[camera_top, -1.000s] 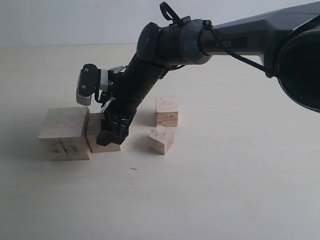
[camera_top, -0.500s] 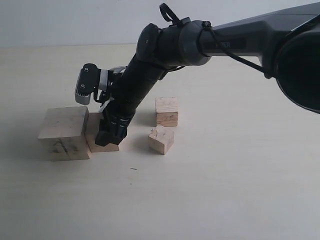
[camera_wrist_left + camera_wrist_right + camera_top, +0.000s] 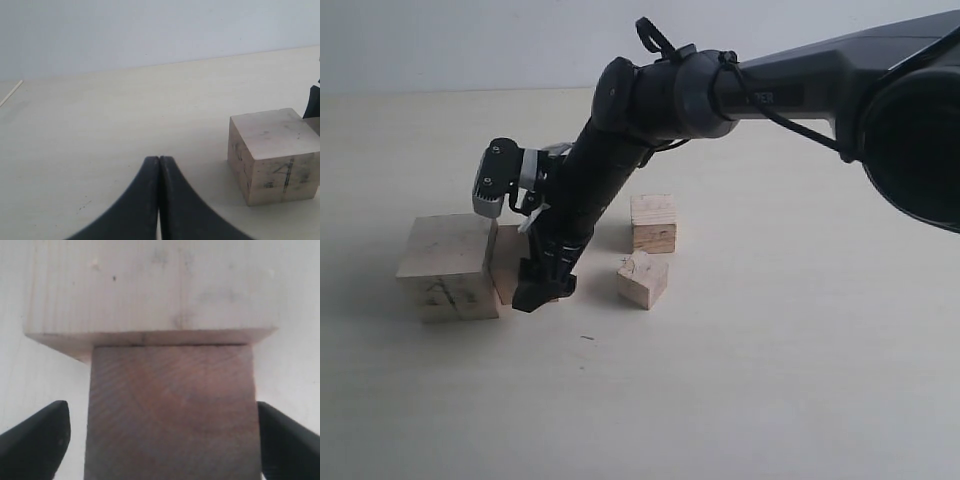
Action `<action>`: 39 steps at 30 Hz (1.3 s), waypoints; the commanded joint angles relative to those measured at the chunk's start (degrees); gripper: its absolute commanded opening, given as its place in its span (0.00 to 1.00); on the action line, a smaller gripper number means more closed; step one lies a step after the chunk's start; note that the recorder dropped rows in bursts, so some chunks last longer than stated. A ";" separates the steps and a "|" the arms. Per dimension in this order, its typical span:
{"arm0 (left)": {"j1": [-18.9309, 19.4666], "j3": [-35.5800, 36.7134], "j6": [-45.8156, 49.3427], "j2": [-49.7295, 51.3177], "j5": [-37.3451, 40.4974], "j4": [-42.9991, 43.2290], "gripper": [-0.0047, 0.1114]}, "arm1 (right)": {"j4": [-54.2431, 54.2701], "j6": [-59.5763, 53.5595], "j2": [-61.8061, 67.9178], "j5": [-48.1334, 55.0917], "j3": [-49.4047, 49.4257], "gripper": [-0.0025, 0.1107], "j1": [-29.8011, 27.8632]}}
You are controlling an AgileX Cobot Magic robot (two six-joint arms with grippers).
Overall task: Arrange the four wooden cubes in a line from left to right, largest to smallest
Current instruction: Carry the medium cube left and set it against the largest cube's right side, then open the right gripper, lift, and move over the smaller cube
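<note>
The largest wooden cube [image 3: 448,265], with dark marks on its front, stands at the left. The second cube [image 3: 506,262] rests against its right side, mostly hidden by my right gripper [image 3: 545,285]. In the right wrist view this cube [image 3: 172,410] touches the largest cube [image 3: 150,285]; my right gripper [image 3: 164,425] straddles it, open, with a strip of table showing beside one finger [image 3: 37,440]. The third cube [image 3: 653,222] and the smallest, turned cube [image 3: 643,279] stand further right. My left gripper [image 3: 159,162] is shut and empty, with the largest cube [image 3: 275,155] off to its side.
The right arm [image 3: 720,90] reaches in from the upper right over the two small cubes. The pale table [image 3: 720,400] lies bare in front of the cubes and to their right. A white wall [image 3: 470,40] backs the table.
The right gripper has dropped lower around the second cube. That cube still sits tight against the largest one. The other cubes have not moved.
</note>
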 commanded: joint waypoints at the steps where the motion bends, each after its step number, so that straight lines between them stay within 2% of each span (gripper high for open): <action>1: 0.18 -0.02 -0.01 -0.36 -0.38 0.14 0.04 | -0.86 1.32 -1.37 0.07 -0.14 0.87 0.17; 15: 0.18 -0.02 -0.01 -0.36 -0.38 0.14 0.04 | -8.01 4.85 -8.55 1.51 -0.14 0.89 -0.51; 22: 0.18 -0.02 -0.01 -0.36 -0.38 0.14 0.04 | -16.66 13.50 -12.86 1.15 -0.14 0.89 -2.92; 25: 0.18 -0.02 -0.01 -0.36 -0.38 0.14 0.04 | -20.81 21.56 -14.23 -0.29 -0.14 0.89 -4.49; 28: 0.18 -0.02 -0.01 -0.36 -0.38 0.14 0.04 | -23.83 37.26 -15.10 -2.51 -0.14 0.88 -6.11; 30: 0.18 -0.02 -0.01 -0.36 -0.38 0.14 0.04 | -28.56 50.85 -15.36 -2.25 -0.14 0.88 -6.97; 32: 0.18 -0.02 -0.01 -0.36 -0.38 0.14 0.04 | -37.45 71.91 -15.25 0.01 -0.14 0.86 -7.35; 33: 0.18 -0.02 -0.01 -0.36 -0.38 0.14 0.04 | -45.85 86.39 -14.99 3.54 -0.14 0.84 -7.50; 36: 0.18 -0.02 -0.01 -0.36 -0.38 0.14 0.04 | -48.29 89.37 -13.99 3.56 -0.14 0.83 -7.50; 39: 0.18 -0.02 -0.01 -0.36 -0.38 0.14 0.04 | -38.34 88.73 -12.86 2.63 -0.14 0.83 -7.50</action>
